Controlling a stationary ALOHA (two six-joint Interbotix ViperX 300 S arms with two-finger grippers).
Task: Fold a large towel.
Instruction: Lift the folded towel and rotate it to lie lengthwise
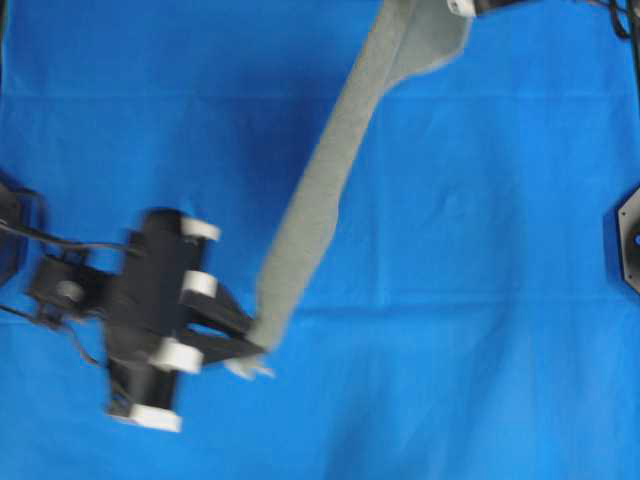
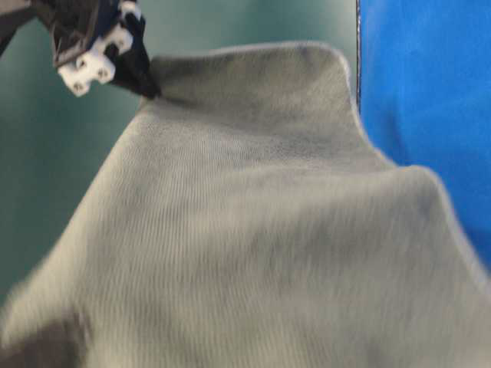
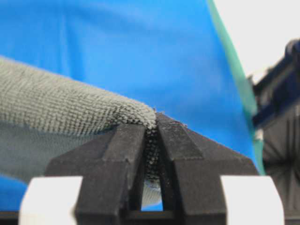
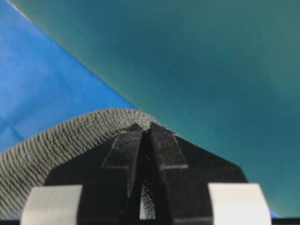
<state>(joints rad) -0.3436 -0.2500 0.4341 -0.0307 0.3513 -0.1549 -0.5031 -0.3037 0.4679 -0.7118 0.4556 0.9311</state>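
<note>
The grey-green towel (image 1: 330,170) hangs lifted and stretched as a long narrow band from the top right down to the lower middle. My left gripper (image 1: 252,350) is shut on its lower end. The left wrist view shows the terry edge (image 3: 56,103) pinched between the closed jaws of the left gripper (image 3: 156,120). My right gripper (image 1: 463,8), barely in view at the top edge, holds the upper end. In its wrist view the right gripper (image 4: 146,125) is shut on the towel (image 4: 56,145). The table-level view is filled by the towel (image 2: 253,230), with one gripper (image 2: 149,88) pinching a top corner.
A blue cloth (image 1: 480,260) covers the table. A dark fixture (image 1: 626,240) sits at the right edge, and cables and the left arm's mount (image 1: 20,240) at the left edge. Dark arm parts (image 3: 281,108) show on the right of the left wrist view.
</note>
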